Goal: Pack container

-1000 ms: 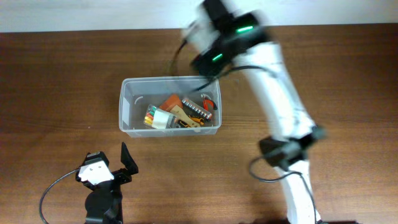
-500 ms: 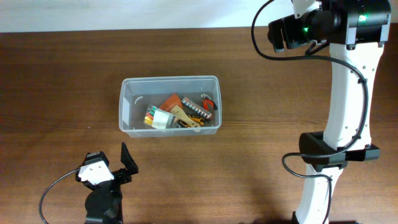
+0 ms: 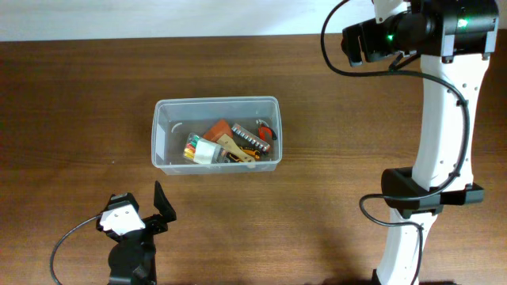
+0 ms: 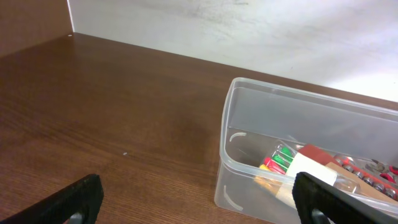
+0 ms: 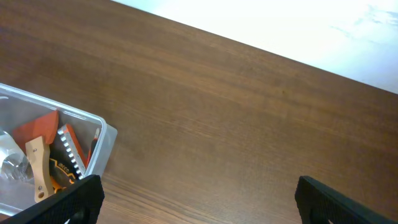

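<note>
The container (image 3: 169, 127) is a clear plastic bin in the middle of the table. It holds a small box of coloured markers (image 3: 195, 148), an orange-brown tool (image 3: 218, 129), a wooden-handled tool (image 3: 236, 149) and red-handled pliers (image 3: 266, 131). My left gripper (image 3: 142, 209) is open and empty, near the front edge and in front of the bin's left end. The left wrist view shows the bin (image 4: 273, 89) ahead between the open fingers (image 4: 199, 208). My right gripper (image 3: 355, 41) is open and empty, high at the far right. The right wrist view shows the bin's corner (image 5: 102, 134) at lower left of its fingers (image 5: 199, 208).
The wooden table (image 3: 79, 95) ends at a pale wall at the back (image 3: 158, 16). The right arm's base (image 3: 420, 194) and its cable (image 3: 348, 214) stand at the right front. A cable (image 3: 67, 241) loops beside the left arm.
One second ago my right arm was blurred above the bin's right end. It has swung up and away to the far right and now holds still. The left arm has not moved.
</note>
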Robot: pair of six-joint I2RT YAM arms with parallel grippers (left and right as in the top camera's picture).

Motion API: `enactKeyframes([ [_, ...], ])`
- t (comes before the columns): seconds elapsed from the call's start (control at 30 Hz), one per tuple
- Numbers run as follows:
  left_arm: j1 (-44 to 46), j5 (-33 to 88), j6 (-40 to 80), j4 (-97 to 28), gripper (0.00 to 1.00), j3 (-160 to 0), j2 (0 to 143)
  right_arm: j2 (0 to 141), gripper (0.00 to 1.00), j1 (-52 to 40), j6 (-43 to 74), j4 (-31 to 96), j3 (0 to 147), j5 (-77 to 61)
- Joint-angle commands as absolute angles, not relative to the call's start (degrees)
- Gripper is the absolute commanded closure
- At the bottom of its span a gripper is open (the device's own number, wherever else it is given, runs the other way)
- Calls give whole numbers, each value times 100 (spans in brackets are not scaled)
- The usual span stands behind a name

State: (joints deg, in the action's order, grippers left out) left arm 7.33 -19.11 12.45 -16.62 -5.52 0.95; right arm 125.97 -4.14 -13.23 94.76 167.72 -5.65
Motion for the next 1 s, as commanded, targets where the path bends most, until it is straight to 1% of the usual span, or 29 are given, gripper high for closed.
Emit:
enactKeyframes([
  [0.0,751,-1931,1194,-1671,1,-532,69,12658,1,-325,-1258,9456,16789,-639],
  [0.1,751,-1931,1194,-1671,1,-532,69,12595,1,-307,-1278,9231,16789,-637],
  [0.2,751,-1931,1194,-1671,1,-532,69,12291,1,-379,-1566,8683,16789,-642],
  [0.33,751,-1931,1194,-1671,1,-532,69,11605,1,-410,-1732,7832,16687,-644],
  [0.47,751,-1931,1194,-1671,1,-532,69,10624,1,-405,-1734,7319,15985,-639],
  [0.57,751,-1931,1194,-1671,1,-532,69,9596,1,-405,-1732,6976,14849,-642],
  [0.67,751,-1933,1194,-1671,1,-532,69,8403,1,-405,-1732,6462,13345,-639],
  [0.9,751,-1931,1194,-1671,1,-532,69,5505,1,-274,-1732,4762,9406,-642],
  [0.93,751,-1933,1194,-1671,1,-532,69,4851,1,-211,-1732,4421,8506,-642],
  [0.97,751,-1931,1194,-1671,1,-532,69,4523,1,-187,-1732,4261,8049,-642],
])
